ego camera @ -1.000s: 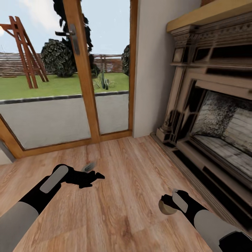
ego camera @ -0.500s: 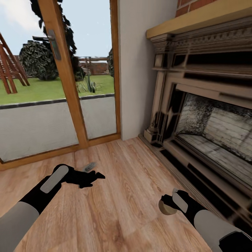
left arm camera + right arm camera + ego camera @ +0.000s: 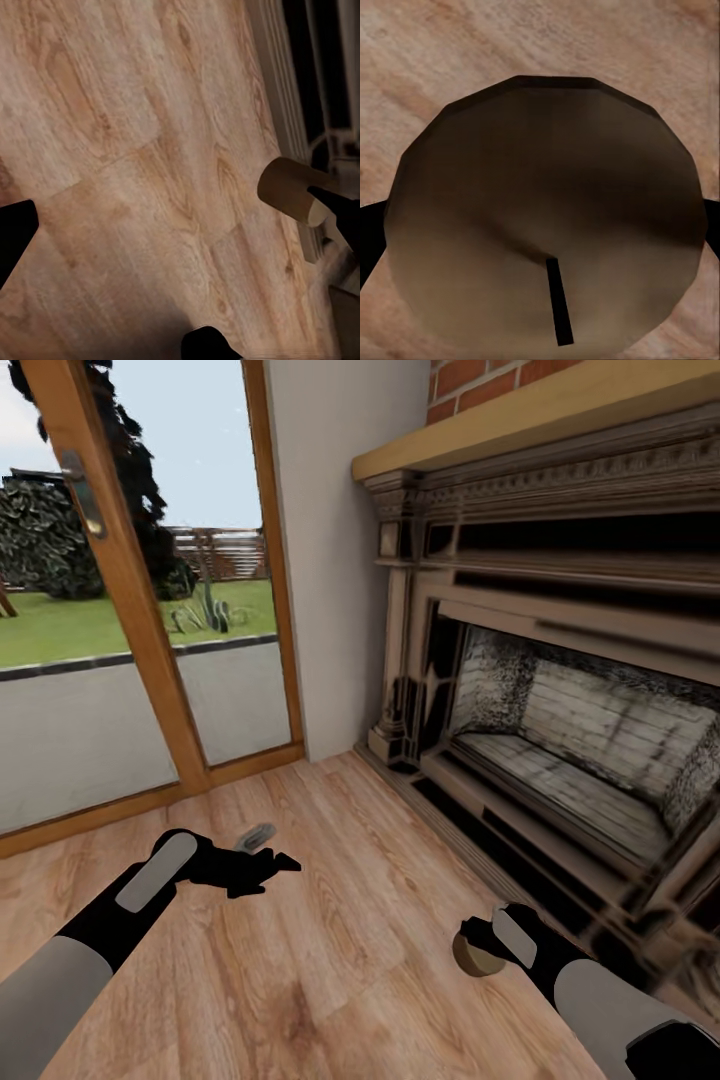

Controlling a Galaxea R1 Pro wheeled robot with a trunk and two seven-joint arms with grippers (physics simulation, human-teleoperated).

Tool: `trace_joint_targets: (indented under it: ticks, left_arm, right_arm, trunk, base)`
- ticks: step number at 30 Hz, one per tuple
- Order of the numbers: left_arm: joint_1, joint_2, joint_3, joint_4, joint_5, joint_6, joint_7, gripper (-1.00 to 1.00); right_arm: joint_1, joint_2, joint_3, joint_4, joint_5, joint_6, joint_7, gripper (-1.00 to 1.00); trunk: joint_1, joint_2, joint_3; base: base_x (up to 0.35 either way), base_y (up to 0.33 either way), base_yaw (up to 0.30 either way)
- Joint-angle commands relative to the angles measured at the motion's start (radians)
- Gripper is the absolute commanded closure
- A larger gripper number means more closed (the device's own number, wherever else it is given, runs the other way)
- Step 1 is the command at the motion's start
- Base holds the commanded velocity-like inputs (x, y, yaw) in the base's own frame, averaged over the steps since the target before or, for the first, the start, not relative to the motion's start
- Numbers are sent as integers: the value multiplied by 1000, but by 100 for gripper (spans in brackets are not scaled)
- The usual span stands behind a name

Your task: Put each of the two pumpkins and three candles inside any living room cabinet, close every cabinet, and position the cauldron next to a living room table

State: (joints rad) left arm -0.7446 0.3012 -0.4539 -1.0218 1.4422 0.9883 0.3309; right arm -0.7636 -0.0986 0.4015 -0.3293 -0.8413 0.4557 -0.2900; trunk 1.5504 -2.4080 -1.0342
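Right wrist view: candle (image 3: 547, 232) end-on, wick-first.

My left fingers (image 3: 262, 862): black, on a black wrist with a grey panel.
My right fingers (image 3: 470, 938): black, on a grey forearm.
Candle (image 3: 476, 956): beige-tan, faceted, with a thin dark wick line on its round end (image 3: 547, 247).
Floor (image 3: 340, 960): warm light-brown wood grain in planks.
Fireplace (image 3: 560, 690), at two o'clock: tan and black carved surround, mottled grey-white brick inside, red brick above a pale wood mantel.
Door frame (image 3: 130, 620), at eleven o'clock: orange-brown wood; green lawn behind.
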Motion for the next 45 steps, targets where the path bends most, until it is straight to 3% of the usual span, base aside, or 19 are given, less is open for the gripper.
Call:
trace_joint_targets:
  ticks: [1, 12, 22, 45]
  left_arm:
    - [-1, 1, -3, -1, 10, 0, 11, -100]
    - [-1, 1, -4, -1, 10, 0, 11, -100]
    - [-1, 1, -3, 0, 10, 0, 10, -100]
    - [-1, 1, -3, -1, 11, -1, 8, -100]
  right_arm:
    - [0, -1, 8, -3, -11, 3, -8, 100]
    - [0, -1, 8, -2, -11, 3, -8, 100]
    - [0, -1, 9, -2, -11, 3, -6, 100]
    - [0, -1, 9, -2, -11, 4, -6, 100]
  trunk:
    - [-1, 0, 0]
    - [-1, 0, 11]
    - [-1, 0, 20]
    - [-1, 0, 42]
  base:
    - [-170, -214, -248]
    - [-164, -208, -248]
    - [-222, 9, -248]
    - [-28, 8, -248]
